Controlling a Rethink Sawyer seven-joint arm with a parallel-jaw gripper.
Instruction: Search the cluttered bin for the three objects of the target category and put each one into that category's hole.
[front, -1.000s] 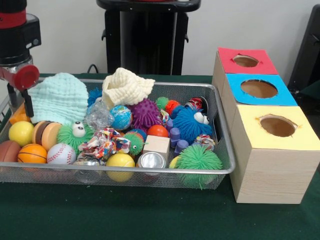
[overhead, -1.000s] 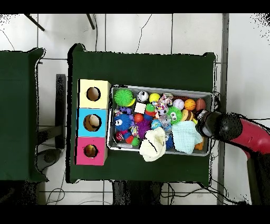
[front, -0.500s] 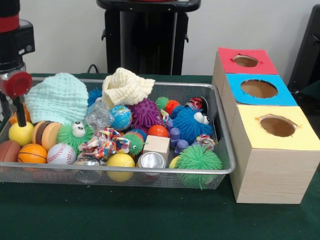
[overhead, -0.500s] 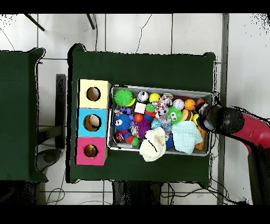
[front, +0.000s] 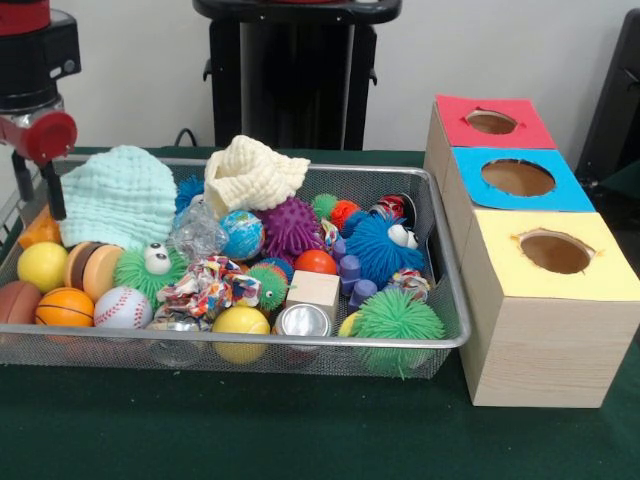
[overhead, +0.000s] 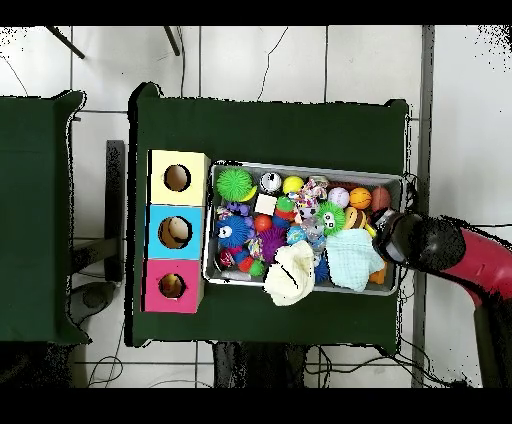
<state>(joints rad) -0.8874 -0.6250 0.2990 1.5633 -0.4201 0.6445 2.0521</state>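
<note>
A wire-mesh bin holds a jumble of toys. At its left end lie a yellow ball, a small orange basketball, a baseball and a brown ball. A mint cloth and a cream cloth lie on top at the back. My gripper hangs over the bin's left end, above an orange piece, open and holding nothing. From overhead the gripper is at the bin's right end. Beside the bin stands a wooden box with a red hole, a blue hole and a yellow hole.
Also in the bin are a globe ball, a purple spiky ball, a blue fuzzy toy with eyes, a green fuzzy ball, a wooden block and a metal can. Green cloth covers the table.
The gripper dipped toward the bin's left end half a second ago and has since risen, with nothing in it. The toys have not moved.
</note>
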